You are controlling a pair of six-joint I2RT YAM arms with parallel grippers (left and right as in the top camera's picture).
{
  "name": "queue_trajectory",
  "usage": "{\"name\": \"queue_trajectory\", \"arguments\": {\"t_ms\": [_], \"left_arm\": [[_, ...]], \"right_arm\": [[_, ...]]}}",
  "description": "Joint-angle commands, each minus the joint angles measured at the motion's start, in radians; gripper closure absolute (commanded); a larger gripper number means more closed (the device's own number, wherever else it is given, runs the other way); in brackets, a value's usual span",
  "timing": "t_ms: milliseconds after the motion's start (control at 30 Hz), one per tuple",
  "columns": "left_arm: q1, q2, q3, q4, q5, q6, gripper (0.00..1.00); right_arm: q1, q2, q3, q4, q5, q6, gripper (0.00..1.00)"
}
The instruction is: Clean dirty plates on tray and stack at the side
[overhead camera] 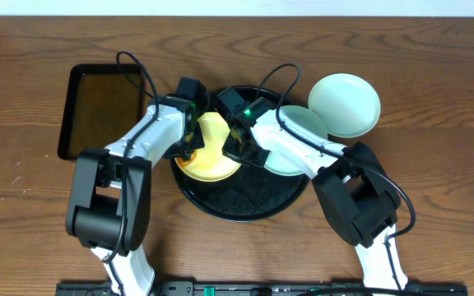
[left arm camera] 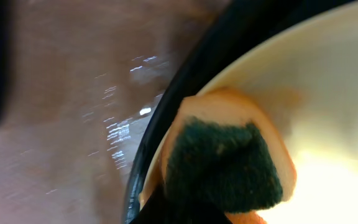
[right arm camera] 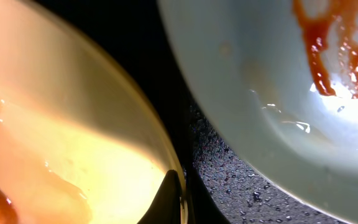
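Only from right wrist: red-smeared mint plate (right arm camera: 260, 124)

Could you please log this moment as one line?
left gripper: sponge on yellow plate | right gripper: grips its rim | smeared mint plate: on tray

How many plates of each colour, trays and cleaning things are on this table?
pale yellow plate: 1
mint-blue plates: 2
round black tray: 1
rectangular black tray: 1
sponge: 1
Total: 6
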Motion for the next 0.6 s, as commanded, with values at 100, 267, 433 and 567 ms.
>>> {"name": "queue_trajectory", "arguments": {"t_ms": [100,267,433,567], "left_arm": [[0.022,-0.151,-0.028,-0.017,-0.260,0.014,0.93],[0.022,-0.243,-0.028,0.020,-0.099,0.014,0.92],[0.021,-0.230,-0.036,0.055,0.221,0.014,0.92],[0.020,-0.159,-0.040,0.065,0.318,-0.027,0.93]], "right_arm": [[0.008,-0.007,-0.009,-0.009,0.024,-0.011,0.99],[0.008,-0.007,-0.009,-0.008,0.024,-0.010,0.99],[0.008,-0.007,-0.009,-0.008,0.024,-0.010,0.99],[0.008,-0.007,-0.009,-0.008,0.024,-0.010,0.99]]}}
